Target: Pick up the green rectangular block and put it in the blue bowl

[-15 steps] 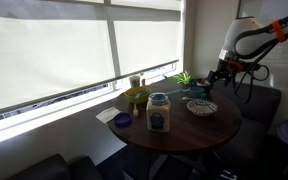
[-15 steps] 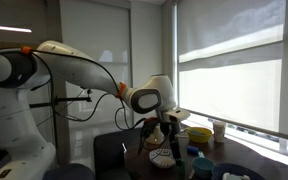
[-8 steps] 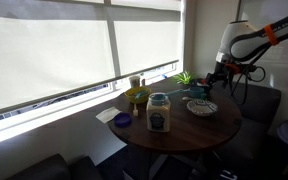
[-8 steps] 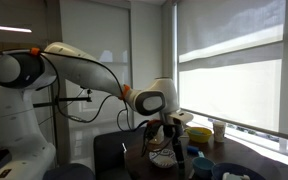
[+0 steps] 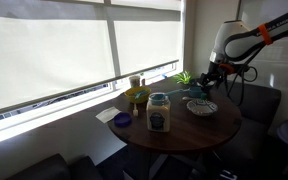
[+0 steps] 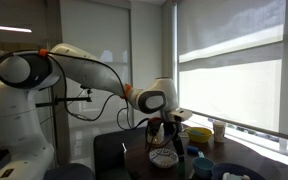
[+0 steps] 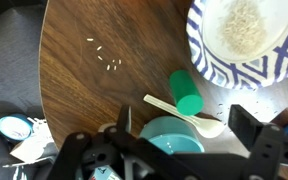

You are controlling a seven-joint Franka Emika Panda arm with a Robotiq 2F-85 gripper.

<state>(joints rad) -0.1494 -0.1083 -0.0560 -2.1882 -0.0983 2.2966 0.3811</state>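
Note:
In the wrist view a green block with a rounded end lies on the dark wooden table, touching a white spoon. A teal-blue bowl stands just below them, empty. My gripper is open and empty, its two black fingers on either side of the bowl and the spoon, above the table. In the first exterior view the gripper hangs over the table's far side. The green block looks small there.
A blue-and-white patterned bowl holds rice, and loose grains lie on the wood. On the round table stand a jar, a yellow bowl, a small plant and a blue lid.
The arm has moved a little toward the window side of the table and slightly lower. The gripper stays open and empty.

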